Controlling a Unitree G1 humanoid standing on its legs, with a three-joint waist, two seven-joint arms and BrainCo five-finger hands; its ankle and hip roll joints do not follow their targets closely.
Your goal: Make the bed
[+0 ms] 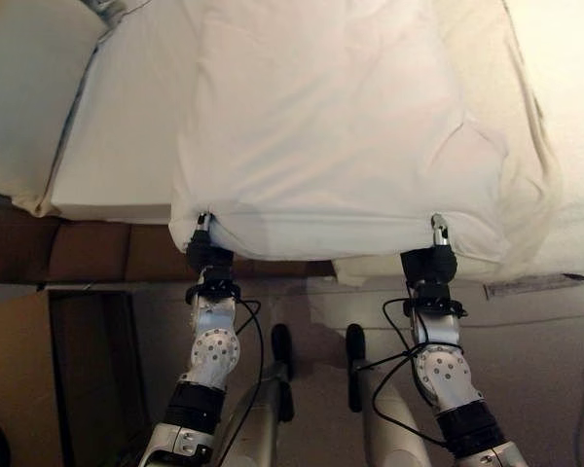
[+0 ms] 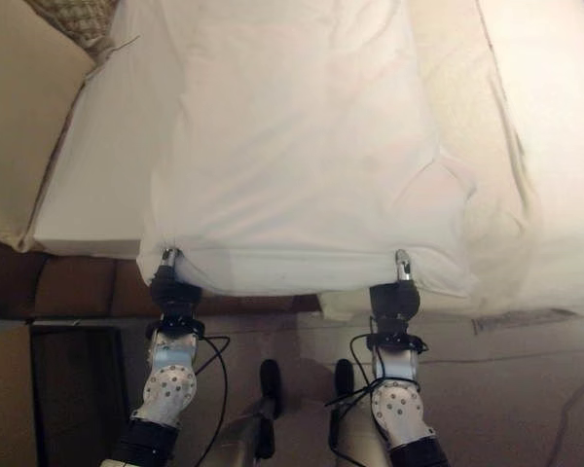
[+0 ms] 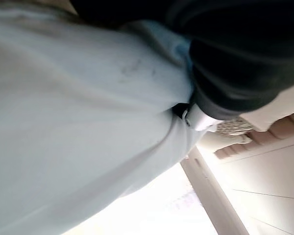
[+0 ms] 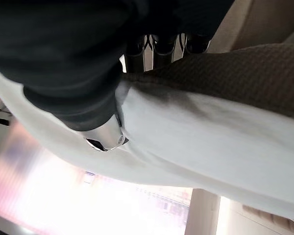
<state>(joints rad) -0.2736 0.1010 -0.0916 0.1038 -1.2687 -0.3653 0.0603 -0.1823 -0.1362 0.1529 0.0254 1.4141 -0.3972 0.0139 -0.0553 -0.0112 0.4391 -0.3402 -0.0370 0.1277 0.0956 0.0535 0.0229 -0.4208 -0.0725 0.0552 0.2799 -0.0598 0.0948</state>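
Observation:
A white blanket point(image 1: 321, 117) lies spread over the bed point(image 1: 117, 165), and its near edge hangs past the foot of the mattress. My left hand point(image 1: 206, 255) grips that edge at its left corner, thumb on top and fingers underneath. At the right corner my right hand point(image 1: 430, 261) holds the same edge in the same way. In the left wrist view the thumb point(image 3: 201, 117) presses into the white cloth point(image 3: 88, 122). The right wrist view shows the thumb point(image 4: 105, 139) on the cloth point(image 4: 196, 132) and the fingers point(image 4: 161, 46) curled behind it.
A pillow point(image 1: 19, 88) lies at the bed's left side. Rumpled white sheet point(image 1: 565, 195) spreads to the right of the blanket. The brown bed base point(image 1: 88, 251) runs below the mattress, with pale floor point(image 1: 545, 341) in front of it.

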